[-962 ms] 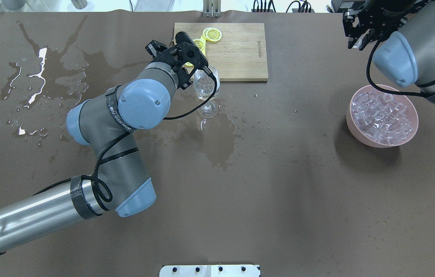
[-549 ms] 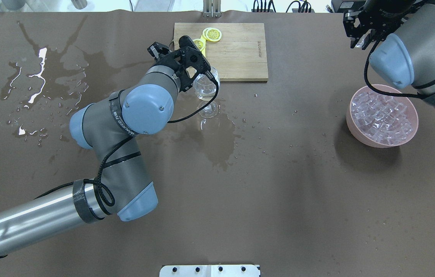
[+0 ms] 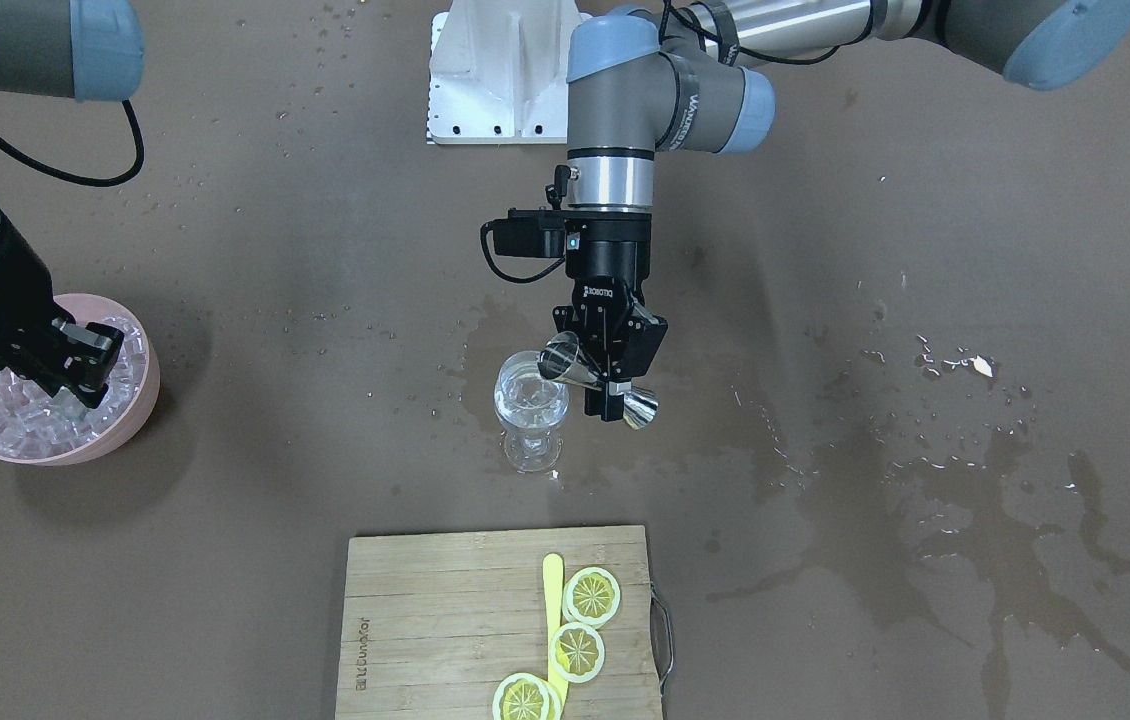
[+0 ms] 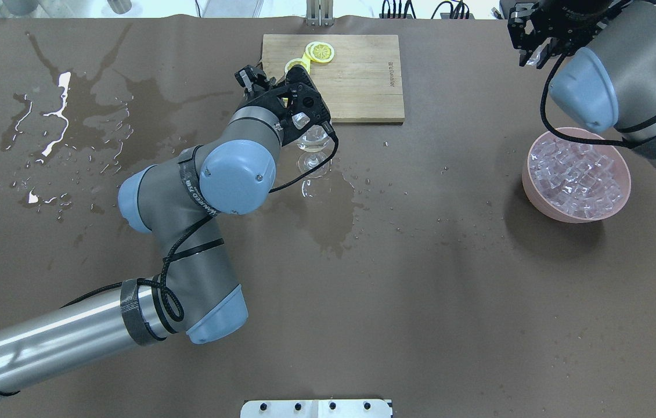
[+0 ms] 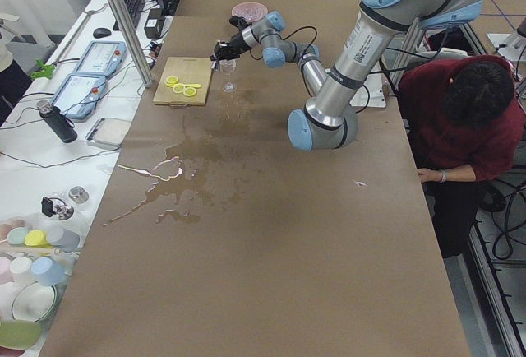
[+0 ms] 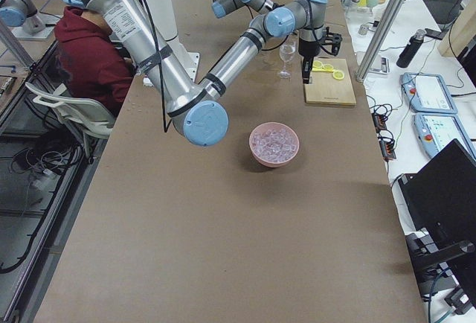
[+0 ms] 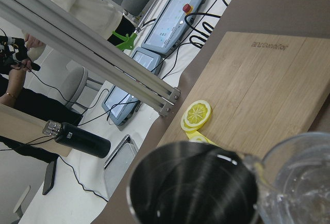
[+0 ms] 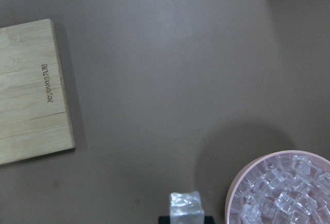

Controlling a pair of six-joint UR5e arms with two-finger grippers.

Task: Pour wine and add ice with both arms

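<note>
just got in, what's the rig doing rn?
Drink-making run. The left gripper holds a steel jigger tipped over the stemmed glass, which has clear wine in it. The right gripper grips one ice cube, raised beside the pink bowl of ice, not yet at the glass. Lemon slices sit on the cutting board; the table is wet with spills.

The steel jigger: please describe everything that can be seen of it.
The jigger is small, hourglass-shaped, of shiny steel: two cones joined at a narrow waist. The left gripper is shut on the waist and holds it tipped almost sideways, one mouth at the rim of the stemmed glass. Whether they touch, I cannot tell.
</note>
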